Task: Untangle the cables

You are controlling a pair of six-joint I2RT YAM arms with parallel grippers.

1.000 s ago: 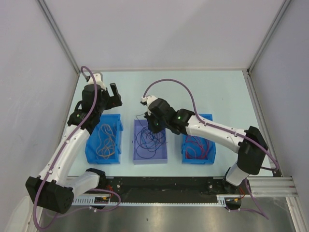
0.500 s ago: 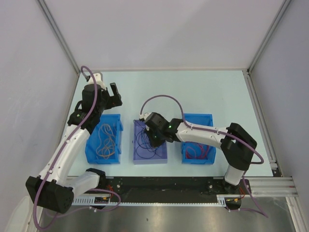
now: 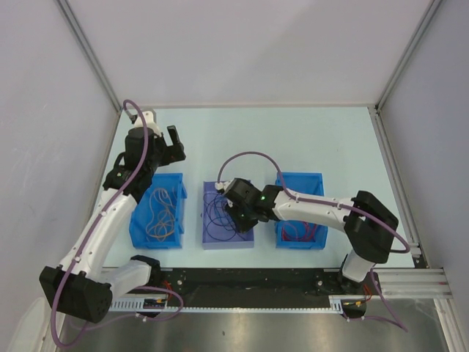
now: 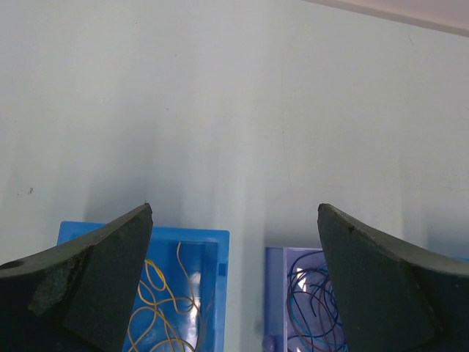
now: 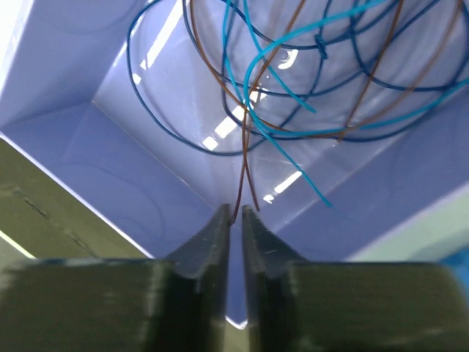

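My right arm (image 3: 322, 207) reaches down into the lavender plastic bin (image 3: 228, 243) in the middle. Its jaws are open a slit, gripping nothing, at the loose end of a thin brown wire (image 5: 243, 169) that rises from their tips into the tangle of dark navy and cyan cables (image 3: 218, 220) lying in that bin. My left arm (image 3: 102, 224) holds its jaws wide, gripping nothing, above the pale green worktop (image 3: 293, 139) just beyond the left blue bin (image 3: 138, 229). That bin holds the orange-tan cables (image 3: 163, 214). Red cables (image 3: 297, 229) lie in the right blue bin (image 3: 300, 178).
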